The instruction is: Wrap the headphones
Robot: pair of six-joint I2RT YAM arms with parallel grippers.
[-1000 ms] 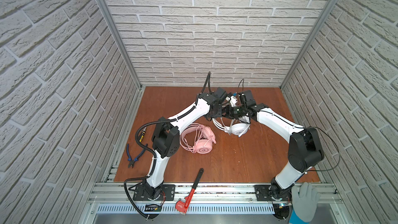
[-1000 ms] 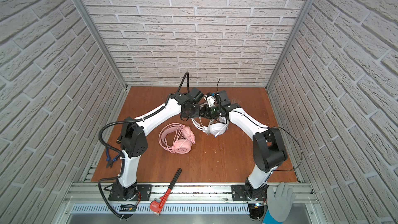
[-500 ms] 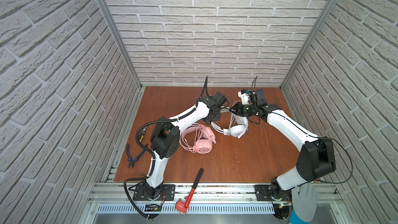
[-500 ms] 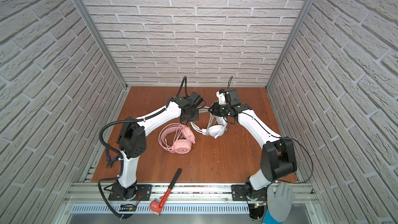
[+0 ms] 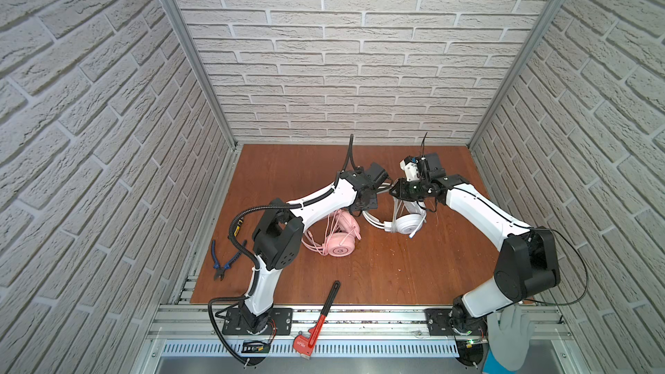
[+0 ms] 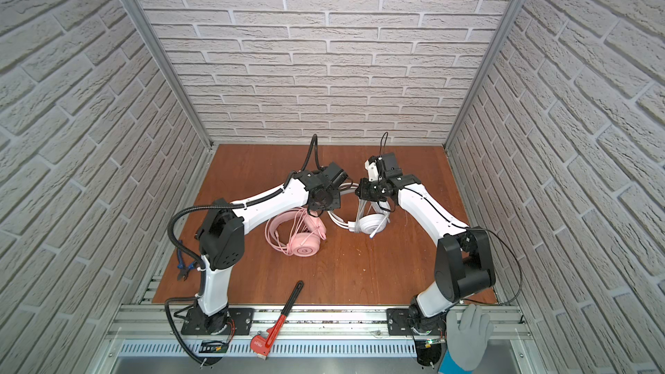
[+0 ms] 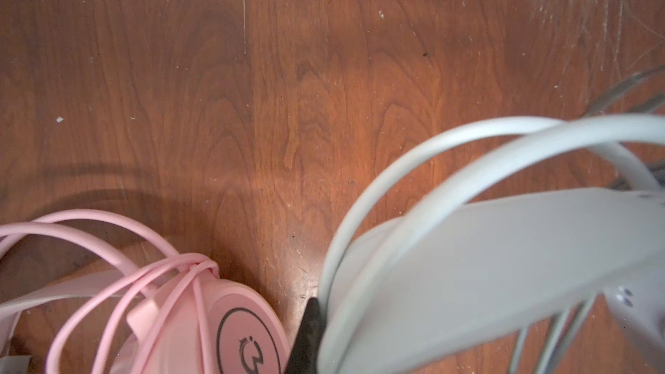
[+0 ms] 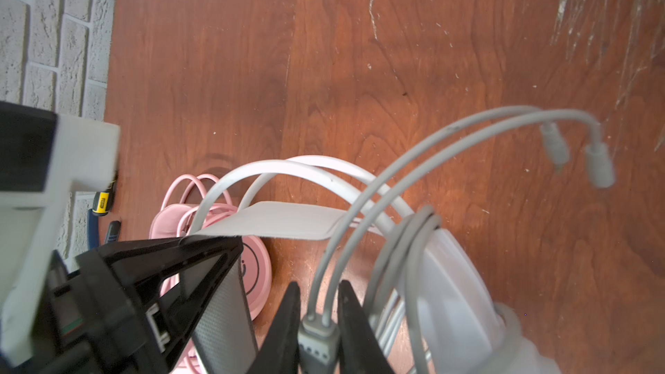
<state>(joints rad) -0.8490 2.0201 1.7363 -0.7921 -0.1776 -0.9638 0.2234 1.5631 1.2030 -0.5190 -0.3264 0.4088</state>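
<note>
Pink over-ear headset looked wrapped already, white over-ear headset only partly, left tool clamping its band, right tool pinching its cable.

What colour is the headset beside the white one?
The headset is all pink, clearest in the left wrist view.

Pink headset lies on the wooden table — cable bunched over it — beside the white headset.

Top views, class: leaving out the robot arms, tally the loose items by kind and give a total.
Headsets: 2 (pink headset, white headset)
Pipe wrench: 1
Pliers: 1
Screwdriver: 1
Glove: 1
Total: 6
</note>
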